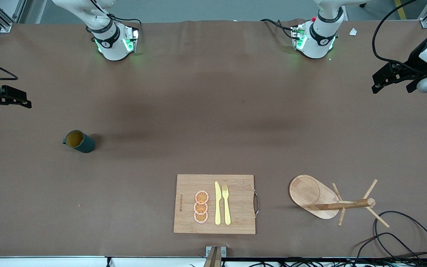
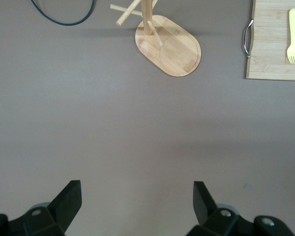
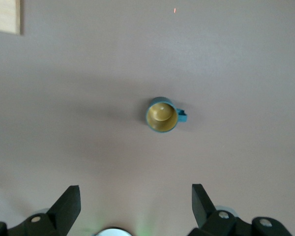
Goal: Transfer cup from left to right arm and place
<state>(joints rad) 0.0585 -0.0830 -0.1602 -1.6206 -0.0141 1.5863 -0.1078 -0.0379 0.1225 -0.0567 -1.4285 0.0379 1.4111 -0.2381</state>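
Along the near edge of the table [image 1: 213,111], about midway, lies a wooden cutting board [image 1: 235,222] with a metal handle, carrying three orange slices [image 1: 201,207], a yellow knife [image 1: 217,203] and a yellow fork [image 1: 226,204]. Beside it, toward the left arm's end, stands a wooden peg stand [image 1: 332,202] on an oval base (some black cable loops near that corner). Farther from the front camera, toward the right arm's end and well apart from the board, the cup [image 1: 79,141] stands upright on the bare brown surface, its ochre inside showing and its small handle pointing toward that end's edge. The right gripper [image 1: 11,99] hangs over the right arm's end of the table, fingers spread apart and empty, the cup in its wrist view. The left gripper [image 1: 393,79] hangs over the left arm's end, fingers likewise apart, holding nothing.
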